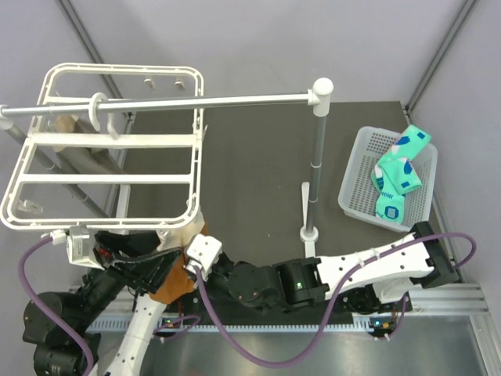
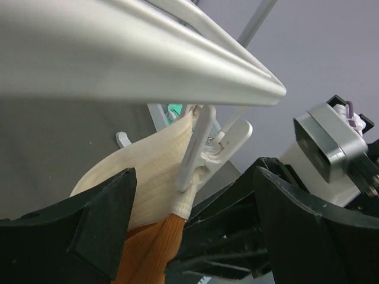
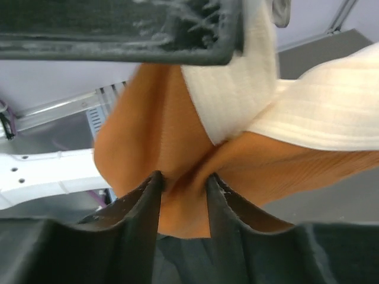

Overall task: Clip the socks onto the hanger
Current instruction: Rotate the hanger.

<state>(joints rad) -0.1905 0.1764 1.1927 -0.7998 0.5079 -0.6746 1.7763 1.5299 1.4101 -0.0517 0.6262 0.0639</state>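
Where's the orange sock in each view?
Top view: orange sock sits lower left, under the hanger's near corner, between the arms.
Left wrist: bottom centre, below cream fabric at a clip.
Right wrist: centre, pinched by the right gripper.
Landmark: the cream fabric adjoining the orange, in both wrist views; also visible from above.

The left arm (image 1: 137,329) rises from its base at the near left edge, and its wrist tilts upward. The left gripper (image 2: 192,195) stands wide open, gripping nothing. The right arm (image 1: 368,266) folds low and reaches across to the left, so the two wrists sit close together. The right gripper (image 3: 183,186) has its fingers drawn nearly together, pinching a fold of the orange sock (image 3: 148,130).
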